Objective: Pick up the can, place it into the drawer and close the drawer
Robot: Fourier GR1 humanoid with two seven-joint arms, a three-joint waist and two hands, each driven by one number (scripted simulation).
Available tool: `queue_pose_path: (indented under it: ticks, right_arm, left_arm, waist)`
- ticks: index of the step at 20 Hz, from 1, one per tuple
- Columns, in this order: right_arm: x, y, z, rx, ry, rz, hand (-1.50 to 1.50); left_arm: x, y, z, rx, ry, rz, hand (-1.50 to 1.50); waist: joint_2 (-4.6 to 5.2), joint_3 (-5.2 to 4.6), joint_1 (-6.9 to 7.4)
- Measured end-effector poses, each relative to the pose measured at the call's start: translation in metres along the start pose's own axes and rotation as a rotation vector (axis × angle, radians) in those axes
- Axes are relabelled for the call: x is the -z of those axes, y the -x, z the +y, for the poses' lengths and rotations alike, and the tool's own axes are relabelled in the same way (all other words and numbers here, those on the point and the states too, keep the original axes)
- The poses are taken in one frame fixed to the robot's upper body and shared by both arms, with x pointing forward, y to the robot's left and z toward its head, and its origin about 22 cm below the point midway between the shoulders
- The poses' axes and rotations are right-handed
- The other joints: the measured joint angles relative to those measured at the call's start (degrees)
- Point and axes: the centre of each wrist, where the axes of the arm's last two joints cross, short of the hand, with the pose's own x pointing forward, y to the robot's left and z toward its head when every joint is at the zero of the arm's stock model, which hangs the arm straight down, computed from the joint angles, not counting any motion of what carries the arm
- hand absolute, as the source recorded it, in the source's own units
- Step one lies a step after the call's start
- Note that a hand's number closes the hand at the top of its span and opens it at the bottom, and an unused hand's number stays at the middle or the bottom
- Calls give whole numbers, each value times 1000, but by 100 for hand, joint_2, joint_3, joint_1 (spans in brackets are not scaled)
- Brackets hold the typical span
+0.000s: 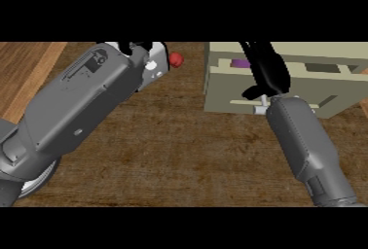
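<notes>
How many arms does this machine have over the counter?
2. The left forearm lies at the view's left, near a red object; the right forearm reaches the beige drawer.

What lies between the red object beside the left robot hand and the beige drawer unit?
Nothing: in the head view, only bare wooden counter separates the red object from the drawer unit.

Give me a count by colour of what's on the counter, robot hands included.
Beige: 1, drawer unit
Purple: 1, purple object inside the drawer unit
Red: 1, small red object
Black: 2, left robot hand, right robot hand
Silver: 2, object with a black edge by the left hand, round dish under the left forearm
Total: 7
</notes>
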Motion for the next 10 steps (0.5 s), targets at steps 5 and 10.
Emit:
queue_pose_path:
  ticks: [5,10]
  right_arm:
    - [11,7,2,-17,33,24,-150]
    - [18,9,5,-41,76,52,-150]
  left_arm:
    - [-3,-6,6,-3,2,-3,-150]
    - [-4,-9,18,5,-4,-17,-150]
  waist:
    - [43,14,50]
    - [85,38,108]
